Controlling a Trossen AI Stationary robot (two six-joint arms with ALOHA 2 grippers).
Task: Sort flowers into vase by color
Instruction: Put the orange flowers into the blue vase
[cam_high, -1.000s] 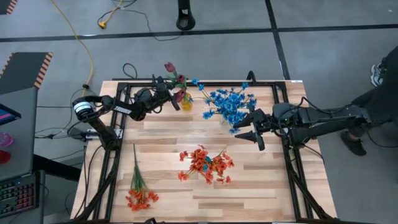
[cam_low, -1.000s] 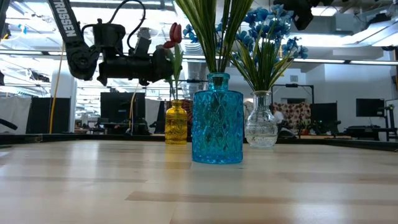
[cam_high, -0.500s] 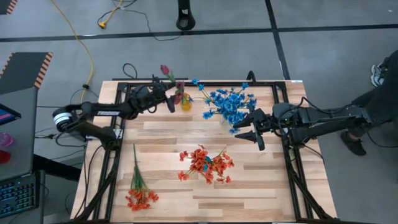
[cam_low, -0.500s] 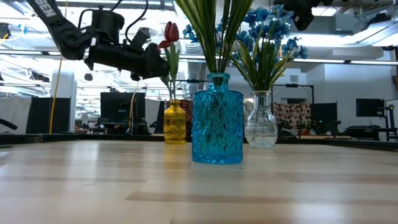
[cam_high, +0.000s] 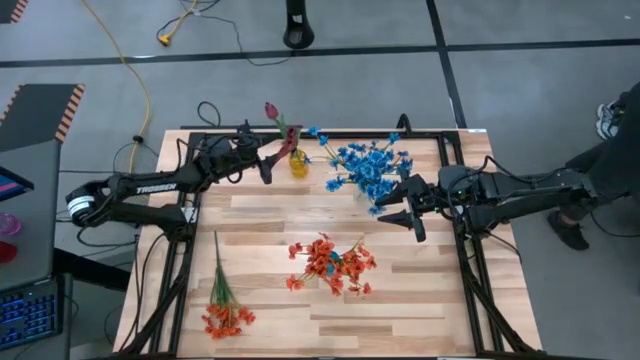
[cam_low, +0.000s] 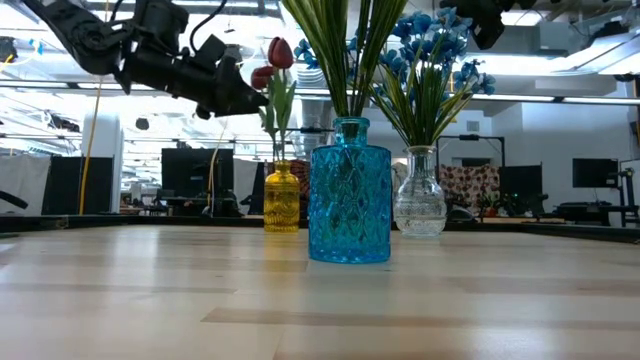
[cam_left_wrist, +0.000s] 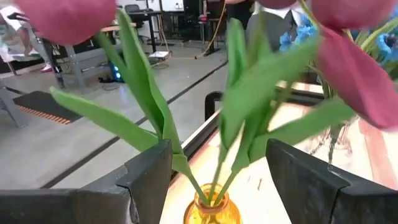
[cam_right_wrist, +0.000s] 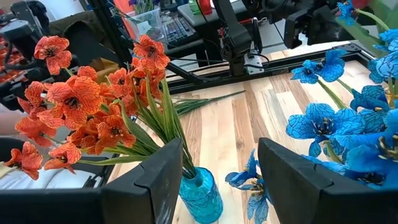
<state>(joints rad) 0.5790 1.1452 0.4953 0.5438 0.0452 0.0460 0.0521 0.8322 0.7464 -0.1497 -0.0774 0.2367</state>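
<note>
The left end effector (cam_high: 268, 163) hovers near the far edge of the surface (cam_high: 260, 220), fingers spread on either side of the maroon tulip stems (cam_left_wrist: 217, 168) that stand in the yellow vase (cam_high: 299, 164), not gripping them. The right end effector (cam_high: 398, 205) waits spread and empty beside the blue flowers (cam_high: 368, 166) in the clear vase (cam_low: 419, 205). Orange flowers (cam_high: 331, 263) fill the blue vase (cam_low: 349, 204) mid-surface. One orange spray (cam_high: 224, 305) lies flat near the front left corner.
</note>
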